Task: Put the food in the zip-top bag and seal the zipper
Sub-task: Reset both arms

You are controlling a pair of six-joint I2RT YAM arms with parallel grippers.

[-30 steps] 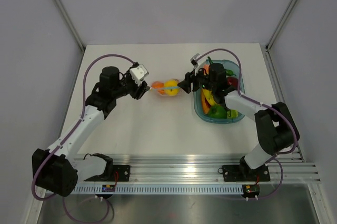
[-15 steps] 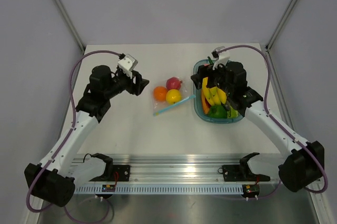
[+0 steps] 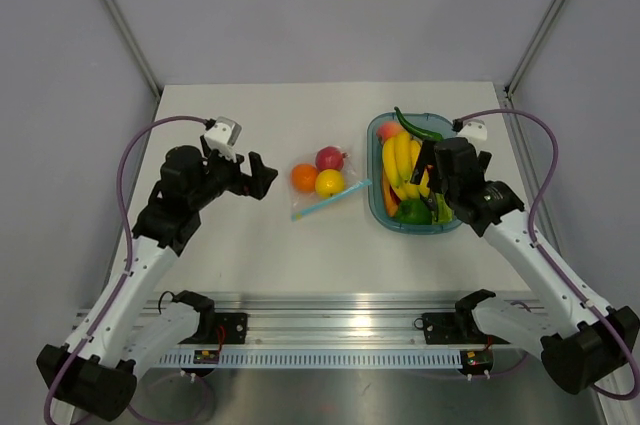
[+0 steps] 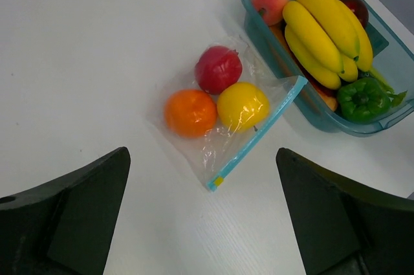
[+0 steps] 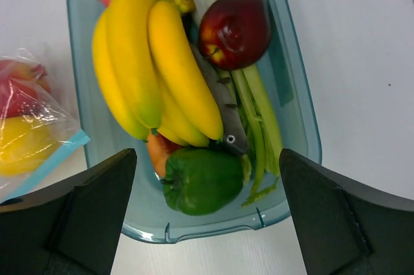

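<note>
Three round toy fruits, the red fruit (image 4: 218,68), the orange fruit (image 4: 190,112) and the yellow fruit (image 4: 242,106), lie clustered and touching inside the zip-top bag (image 4: 208,153), which rests flat on the white worktop (image 3: 250,245). The zipper (image 4: 259,129) runs as a light blue strip along the bag edge on the yellow fruit's side, its far end just beside the blue-tinted tray (image 5: 304,126). Whether the strip is pressed closed cannot be told. The left gripper (image 3: 262,175) hovers to the left of the bag, apart from it, with its fingers spread wide and nothing between them. The right gripper (image 3: 428,180) hangs over the tray, also spread wide and holding nothing. In the tray lie bananas (image 5: 162,74), a green pepper (image 5: 204,181) and a red apple (image 5: 234,29).
</note>
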